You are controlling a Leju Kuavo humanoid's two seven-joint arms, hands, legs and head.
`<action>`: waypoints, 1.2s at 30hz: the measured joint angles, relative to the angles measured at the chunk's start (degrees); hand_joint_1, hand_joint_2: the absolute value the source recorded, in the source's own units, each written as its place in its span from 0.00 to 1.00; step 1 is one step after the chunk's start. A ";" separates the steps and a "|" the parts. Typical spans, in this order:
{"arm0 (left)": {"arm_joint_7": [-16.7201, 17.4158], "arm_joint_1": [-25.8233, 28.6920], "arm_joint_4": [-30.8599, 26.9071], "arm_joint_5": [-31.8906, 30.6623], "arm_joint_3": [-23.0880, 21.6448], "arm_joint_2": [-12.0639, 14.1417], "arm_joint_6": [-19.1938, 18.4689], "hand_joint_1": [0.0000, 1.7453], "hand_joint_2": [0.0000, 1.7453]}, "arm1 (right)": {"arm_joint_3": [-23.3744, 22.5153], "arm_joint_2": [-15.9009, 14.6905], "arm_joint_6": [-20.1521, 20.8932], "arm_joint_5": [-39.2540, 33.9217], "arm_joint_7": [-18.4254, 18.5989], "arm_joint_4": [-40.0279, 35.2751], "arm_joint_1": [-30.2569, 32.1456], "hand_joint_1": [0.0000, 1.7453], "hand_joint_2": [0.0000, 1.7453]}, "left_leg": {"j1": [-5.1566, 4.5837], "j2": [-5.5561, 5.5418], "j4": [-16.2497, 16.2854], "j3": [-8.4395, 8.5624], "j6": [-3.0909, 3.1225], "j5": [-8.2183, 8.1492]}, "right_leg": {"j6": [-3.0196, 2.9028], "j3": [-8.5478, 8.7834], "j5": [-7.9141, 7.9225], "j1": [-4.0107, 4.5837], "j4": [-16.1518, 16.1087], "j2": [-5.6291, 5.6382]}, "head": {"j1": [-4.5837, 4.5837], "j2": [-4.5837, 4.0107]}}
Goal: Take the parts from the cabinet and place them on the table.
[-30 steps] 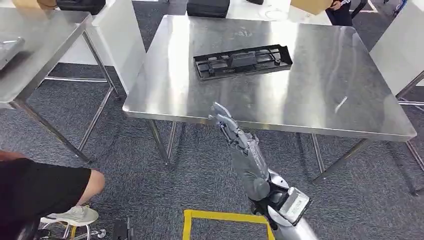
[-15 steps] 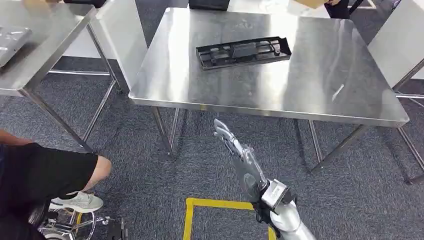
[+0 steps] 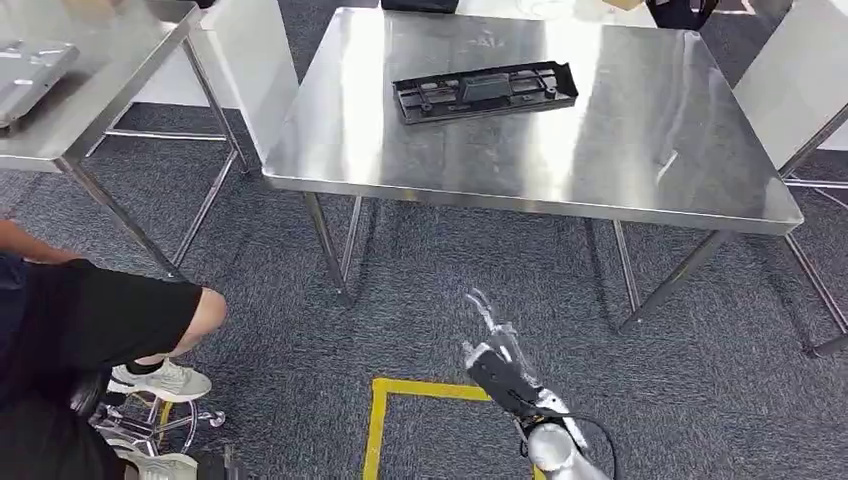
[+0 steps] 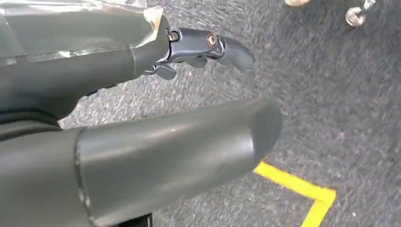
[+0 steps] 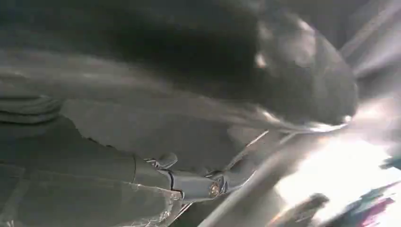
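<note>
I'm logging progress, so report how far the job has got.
Done: one black part lies flat on the steel table. In hand: nothing. The right robot hand hangs low over the carpet, by the yellow tape, fingers apart and empty; the left robot hand is also empty over the carpet. Left: the frames show no cabinet, so I cannot tell how many parts remain.

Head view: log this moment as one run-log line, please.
part: black tray lying on steel table | right hand: empty, fingers apart, over carpet | left hand: empty, over carpet | person: seated left
</note>
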 joint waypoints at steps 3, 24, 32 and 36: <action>-0.13 0.56 0.02 0.04 1.03 -0.11 0.32 0.00 0.00 | -2.58 0.48 -4.72 1.52 4.50 14.21 -1.37 0.00 0.00 | 0.16 0.09 -0.63 -0.69 1.62 1.26 | 0.97 -0.93 -0.33 -0.35 0.56 -0.07 | 0.02 0.02; -1.44 1.14 0.77 0.57 3.55 -1.07 -0.55 0.00 0.00 | -6.86 1.07 5.09 4.44 25.85 46.09 0.35 0.00 0.00 | 0.11 0.27 18.09 -10.75 -0.76 -5.50 | -2.19 3.00 -2.99 0.02 -0.80 0.24 | 0.11 0.02; -0.61 0.20 0.70 0.52 2.85 -2.21 -1.07 0.00 0.00 | -9.74 0.54 4.50 2.04 24.74 47.27 2.70 0.00 0.00 | -0.81 0.24 -0.60 1.92 1.42 -1.11 | -0.18 1.10 -0.90 0.52 -0.26 0.32 | 0.13 0.02; -0.48 -0.32 0.68 0.48 2.13 -2.54 -1.16 0.00 0.00 | -10.42 0.78 4.04 2.24 24.21 47.49 2.64 0.00 0.00 | -0.14 0.50 -2.02 0.31 2.71 1.14 | -0.08 -2.27 -6.97 0.36 7.01 0.51 | 0.50 0.02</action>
